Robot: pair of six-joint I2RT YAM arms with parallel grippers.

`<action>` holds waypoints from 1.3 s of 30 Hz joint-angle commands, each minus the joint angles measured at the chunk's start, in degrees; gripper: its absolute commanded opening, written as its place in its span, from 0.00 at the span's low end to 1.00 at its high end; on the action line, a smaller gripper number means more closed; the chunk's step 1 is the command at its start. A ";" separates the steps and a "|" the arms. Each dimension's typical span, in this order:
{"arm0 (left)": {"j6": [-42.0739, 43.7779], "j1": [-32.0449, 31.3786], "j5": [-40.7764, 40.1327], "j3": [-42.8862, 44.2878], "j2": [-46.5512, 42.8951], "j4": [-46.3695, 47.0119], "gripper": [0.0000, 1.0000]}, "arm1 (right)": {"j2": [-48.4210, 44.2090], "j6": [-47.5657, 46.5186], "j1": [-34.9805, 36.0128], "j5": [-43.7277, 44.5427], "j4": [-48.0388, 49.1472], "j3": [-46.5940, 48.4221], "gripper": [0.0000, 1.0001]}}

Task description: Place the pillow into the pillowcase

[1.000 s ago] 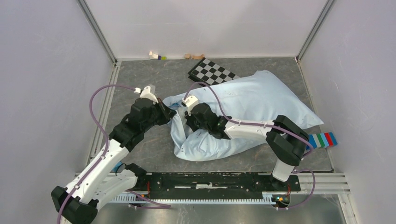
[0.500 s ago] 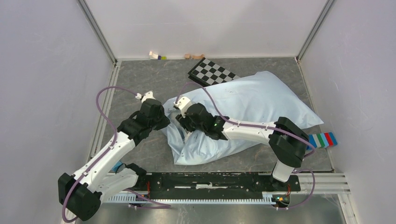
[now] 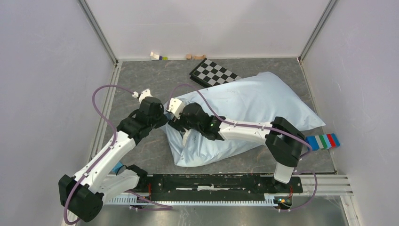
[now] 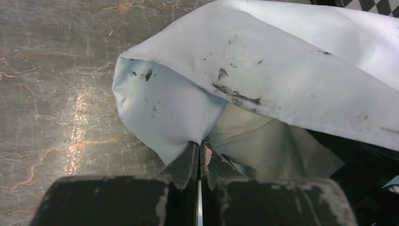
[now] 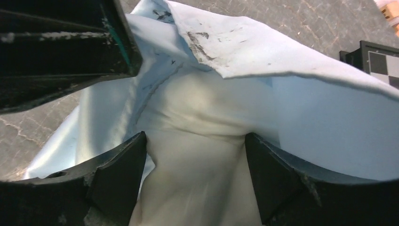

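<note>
**Pillowcase hem pinched, pillow within**

The left jaws are closed on the hem of the pillowcase (image 4: 179, 108) at its open mouth. The right jaws are spread wide at that mouth, astride the pillow (image 5: 197, 122), with nothing gripped. The filled pillowcase is spread across the table (image 3: 141, 80), its far edge at a checkerboard (image 3: 214, 73).

No writing, brand or number can be read anywhere. The checkerboard (image 3: 214, 73) near the far edge of the tabletop (image 3: 155, 84) shows only black-and-white squares; the card (image 3: 323, 141) at its right edge, only coloured stripes.
</note>
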 commanded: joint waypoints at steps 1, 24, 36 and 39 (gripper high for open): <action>-0.07 -0.71 1.10 2.77 -0.51 1.65 0.02 | 3.47 -3.77 -0.22 2.97 8.28 1.80 0.84; 4.39 4.37 5.86 26.62 18.84 12.77 0.02 | -7.56 13.06 -3.54 -21.45 22.98 -28.57 0.00; 4.28 2.32 22.44 17.85 2.80 19.68 0.02 | 8.42 23.50 -14.60 -18.19 15.97 -7.64 0.00; 4.37 2.31 20.26 14.01 -0.34 14.14 0.02 | 8.98 25.65 -17.85 -16.27 14.54 -3.03 0.00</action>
